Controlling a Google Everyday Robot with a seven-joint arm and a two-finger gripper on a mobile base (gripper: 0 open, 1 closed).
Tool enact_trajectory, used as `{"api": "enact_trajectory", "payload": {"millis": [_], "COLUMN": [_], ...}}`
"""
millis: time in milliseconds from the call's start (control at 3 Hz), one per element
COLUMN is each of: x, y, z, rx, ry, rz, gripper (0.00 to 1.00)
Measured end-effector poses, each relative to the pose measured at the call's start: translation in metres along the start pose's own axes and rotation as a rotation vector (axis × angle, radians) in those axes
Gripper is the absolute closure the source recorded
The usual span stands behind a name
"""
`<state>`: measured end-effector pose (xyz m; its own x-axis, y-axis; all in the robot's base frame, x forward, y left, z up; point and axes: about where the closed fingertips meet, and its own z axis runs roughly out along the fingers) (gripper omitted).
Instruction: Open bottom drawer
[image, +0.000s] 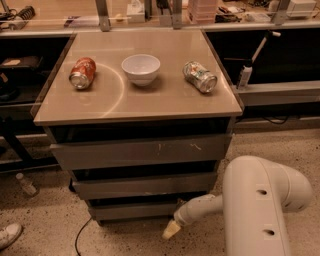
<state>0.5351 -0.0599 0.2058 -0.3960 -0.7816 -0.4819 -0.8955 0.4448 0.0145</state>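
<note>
The bottom drawer (135, 210) is the narrowest plain grey front, lowest of three in the cabinet under the tan tabletop, and it looks closed. Above it are the mid-sized grey front (145, 185) and the widest front with pale scratch marks (142, 151). My white arm (260, 200) comes in from the lower right. My gripper (170, 230) is low near the floor, just in front of and below the bottom drawer's right end, its pale tip pointing down-left.
On the tabletop (135, 105) lie an orange can (82, 73) on its side, a white bowl (141, 68) and a silver can (200, 76) on its side. A cable (80, 240) and a small bottle (26, 184) lie on the speckled floor at left, a shoe (9, 234) at lower left.
</note>
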Motion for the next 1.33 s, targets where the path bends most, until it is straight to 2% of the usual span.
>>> {"api": "enact_trajectory", "payload": {"millis": [667,1333], "x": [0.004,0.004], "y": [-0.027,-0.041], "z": [0.018,0.046], "rx": [0.028,0.002], "ry": [-0.018,-0.022], "rz": [-0.002,-0.014], "gripper": [0.0,0.0]}}
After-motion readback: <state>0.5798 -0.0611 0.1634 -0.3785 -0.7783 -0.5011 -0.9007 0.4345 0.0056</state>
